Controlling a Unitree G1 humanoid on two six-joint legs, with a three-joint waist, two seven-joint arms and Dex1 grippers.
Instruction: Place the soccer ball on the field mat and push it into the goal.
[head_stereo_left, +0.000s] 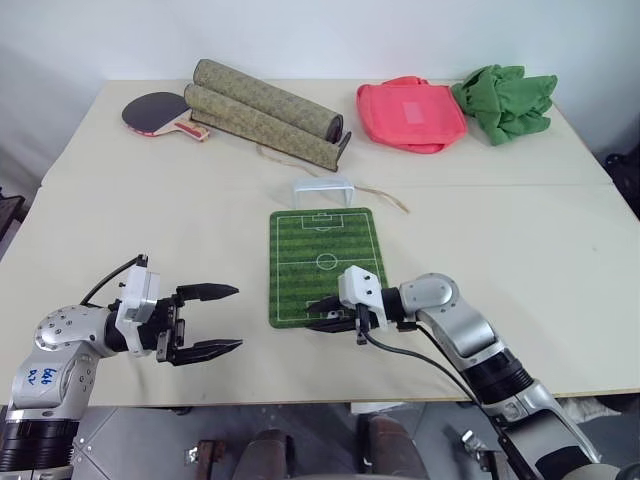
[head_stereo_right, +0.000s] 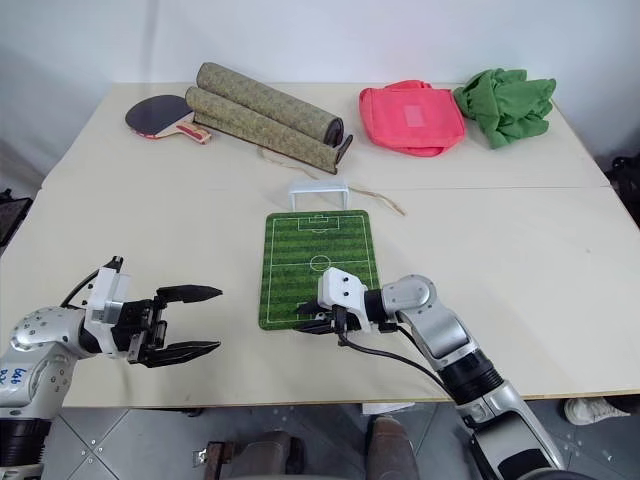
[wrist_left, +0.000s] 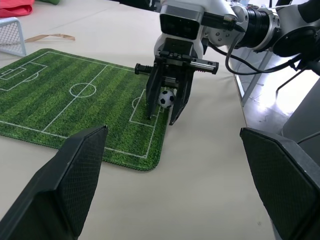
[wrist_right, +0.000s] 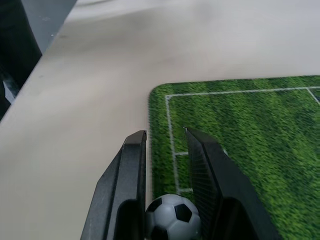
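Far left: left gripper (head_stereo_left: 218, 320) of two black fingers, spread wide and holding nothing, level above bare tabletop beside the flat green turf-striped field mat (head_stereo_left: 325, 240) with white pitch lines. At the mat's near end: right gripper (wrist_left: 166, 97), black fingers closed around the tiny white soccer ball with black patches (wrist_left: 166, 98), held low over the penalty box, probably just clear of the turf. Judged light, hard and smooth, so prone to squirt out sideways or roll away on release; best kept pinched across its middle and set down gently before any push. Beyond the mat's far end: small white-grey goal (head_stereo_left: 322, 189), mouth facing the pitch. Hard to make out: ball hidden behind the fingers from the head camera; actual contact between ball and mat not clear; lower half of the ball cut off in the right wrist view.
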